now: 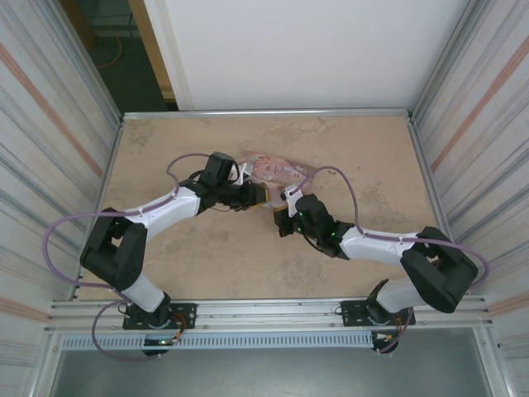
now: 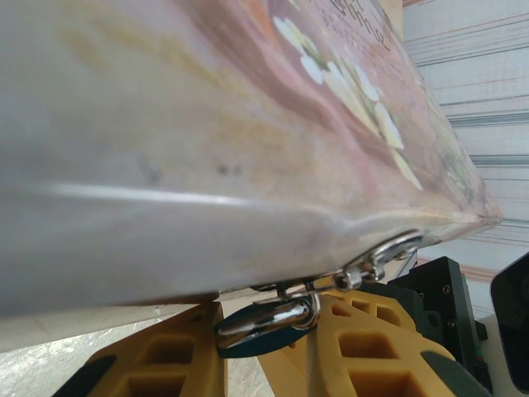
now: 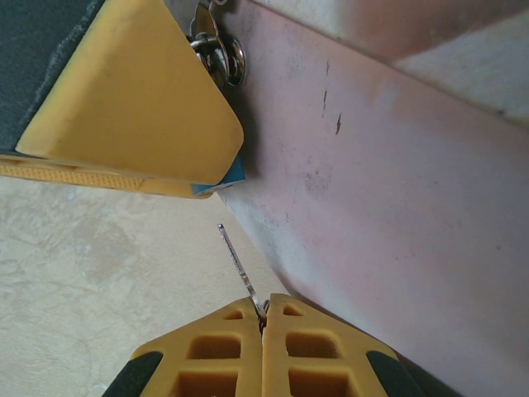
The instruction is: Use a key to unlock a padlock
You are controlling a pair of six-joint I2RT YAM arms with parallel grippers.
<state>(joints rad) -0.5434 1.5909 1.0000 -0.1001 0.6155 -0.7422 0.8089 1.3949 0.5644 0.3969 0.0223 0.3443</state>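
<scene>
Between the yellow pads of the left gripper (image 1: 260,197), closed to a narrow gap, sits the tiny padlock with the blue-teal body and thin silver shackle (image 2: 266,324). It is pinched in place while it hangs from the fastening of the pink flower-printed metal tin (image 2: 207,124) just above those jaws. Opposite, the right gripper (image 3: 264,313) is clamped fully together on the thin silver key (image 3: 240,269). The blade juts straight out ahead of its fingertips, the tip just short of the padlock's blue corner and not touching it. Judged from this, gripping and lining-up are done; inserting the key, turning it and freeing the shackle, which looks closed, are left to do. Beneath both jaws lies a mottled beige tabletop (image 1: 207,256); ribbed pale side walls (image 1: 50,124) and a plain white back panel (image 1: 289,50) enclose the stall.
</scene>
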